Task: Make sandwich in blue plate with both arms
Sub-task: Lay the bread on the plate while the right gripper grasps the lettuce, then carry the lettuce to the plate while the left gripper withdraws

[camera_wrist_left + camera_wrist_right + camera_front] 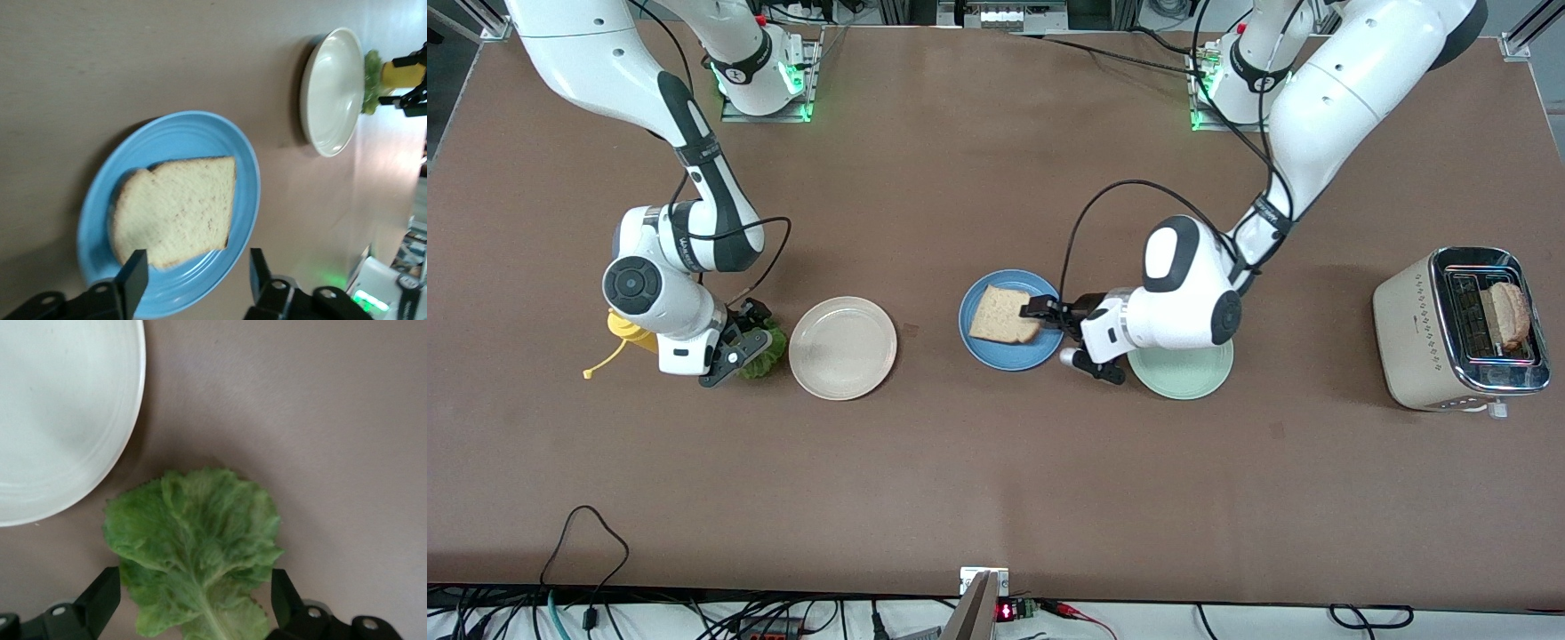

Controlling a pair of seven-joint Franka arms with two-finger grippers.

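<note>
Straddling lettuce (200, 547), right fingers (100, 593) apart; left fingers (133, 280) apart (holding nothing) over bread (177, 210).

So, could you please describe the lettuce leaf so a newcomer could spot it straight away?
Start at the beige plate, the one of three plates nearest the right arm's end of the table. Right beside it lies the lettuce leaf, flat on the bare table, under the open right claw. It is the only ruffled green thing; the yellow bottle is beside it.

Round beige plate (842, 348), round pale green plate (1183, 375), yellow squeeze bottle (628, 331), cream toaster (1458, 331) on brown table (996, 462).
</note>
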